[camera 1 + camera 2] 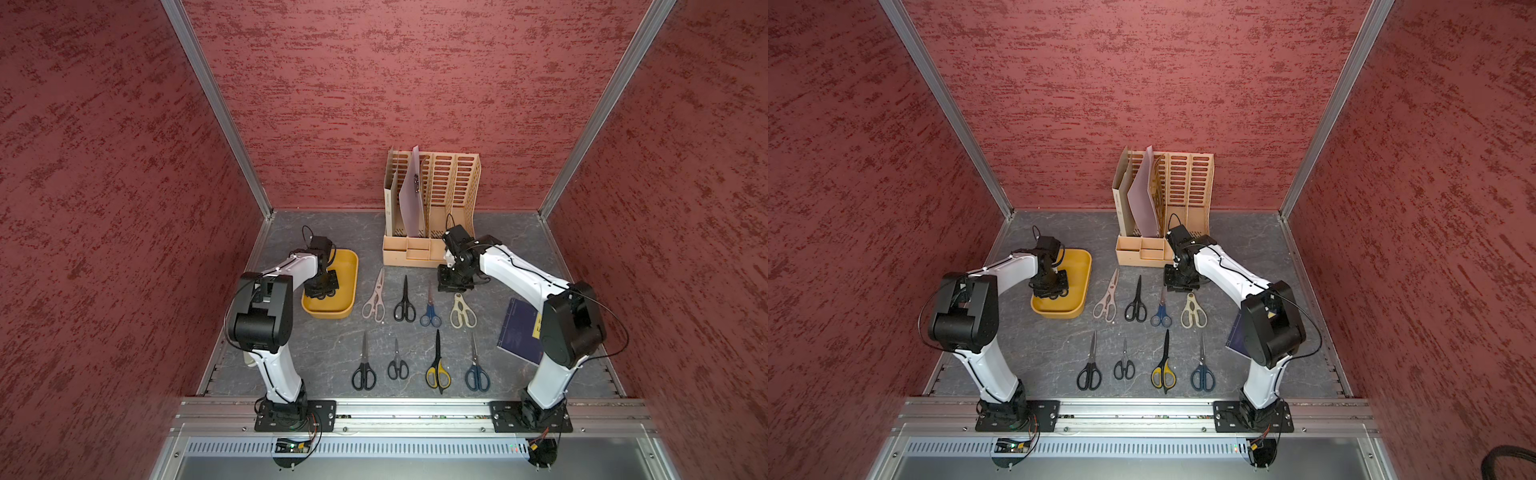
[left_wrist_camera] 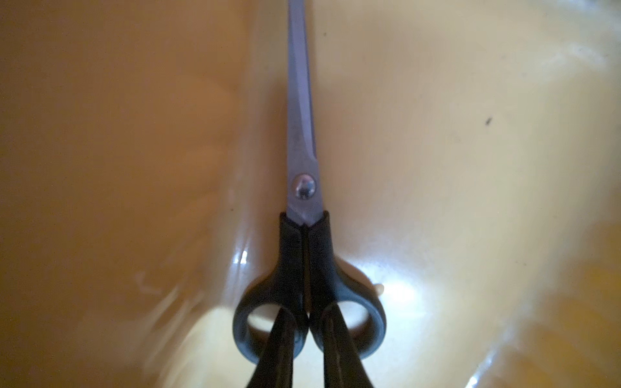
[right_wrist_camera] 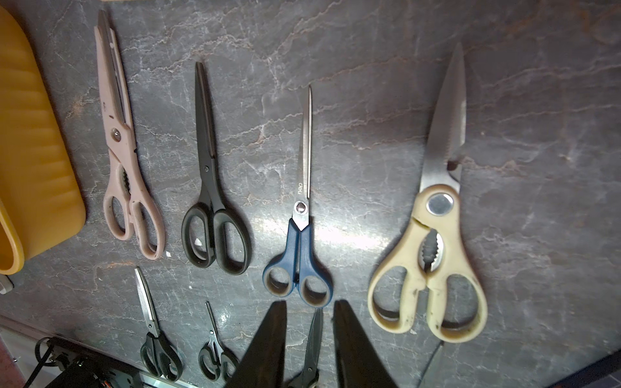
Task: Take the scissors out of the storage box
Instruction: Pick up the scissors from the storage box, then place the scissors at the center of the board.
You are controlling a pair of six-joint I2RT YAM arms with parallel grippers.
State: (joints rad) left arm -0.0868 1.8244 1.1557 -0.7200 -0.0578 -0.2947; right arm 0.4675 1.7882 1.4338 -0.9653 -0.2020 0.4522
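The mustard-yellow storage box (image 1: 350, 286) (image 1: 1086, 276) sits at the left of the table. One pair of black-handled scissors (image 2: 304, 248) lies on its floor (image 2: 453, 174). My left gripper (image 2: 308, 310) (image 1: 322, 291) reaches down into the box with one finger in each handle ring, shut on the bars between the rings. Several other scissors lie in two rows on the table, among them pale pink shears (image 1: 375, 297), cream shears (image 3: 430, 255) and a yellow-and-black pair (image 1: 438, 368). My right gripper (image 3: 311, 305) (image 1: 453, 286) hovers nearly shut over the back row, holding nothing.
A tall tan slotted file organiser (image 1: 432, 208) stands at the back, just behind the right arm. A dark blue notebook (image 1: 519, 328) lies at the right, partly under that arm. Red walls enclose the table on three sides.
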